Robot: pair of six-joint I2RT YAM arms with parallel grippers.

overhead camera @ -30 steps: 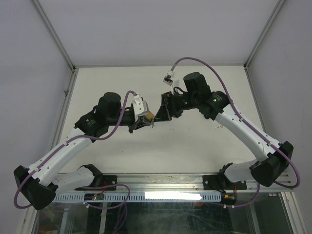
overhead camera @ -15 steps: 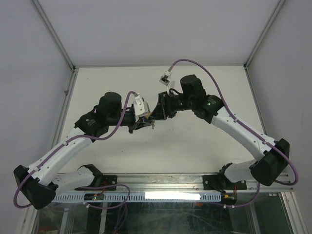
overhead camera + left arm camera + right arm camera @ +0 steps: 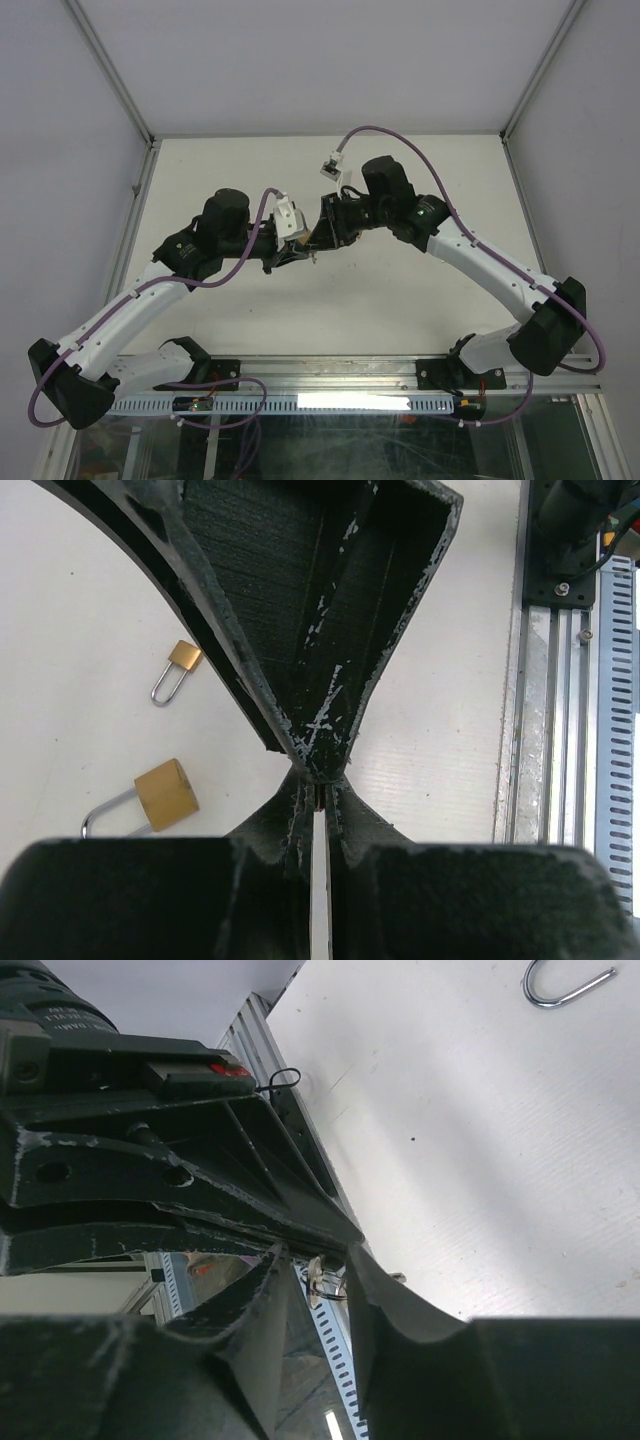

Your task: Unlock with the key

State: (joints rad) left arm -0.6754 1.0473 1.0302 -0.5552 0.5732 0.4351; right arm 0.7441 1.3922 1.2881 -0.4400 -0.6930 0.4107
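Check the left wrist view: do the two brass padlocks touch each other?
No, the smaller padlock and the larger padlock lie apart, with bare table between them.

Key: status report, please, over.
Left pincer shut on key. Right pincer around it, grip unclear. Large padlock, small padlock on table, untouched.

— How many arms are counted?
— Two: a left arm (image 3: 150,300) and a right arm (image 3: 490,265). One pincer is carried by each, so two are counted: the left pincer (image 3: 318,780) and the right pincer (image 3: 316,1252).
— And padlocks?
— Two brass ones are seen at the left of the left wrist view: a small padlock (image 3: 178,670) and a larger padlock (image 3: 160,795).
— Anything else?
— One key (image 3: 317,1280) is made out, and one bench (image 3: 400,300) is counted.
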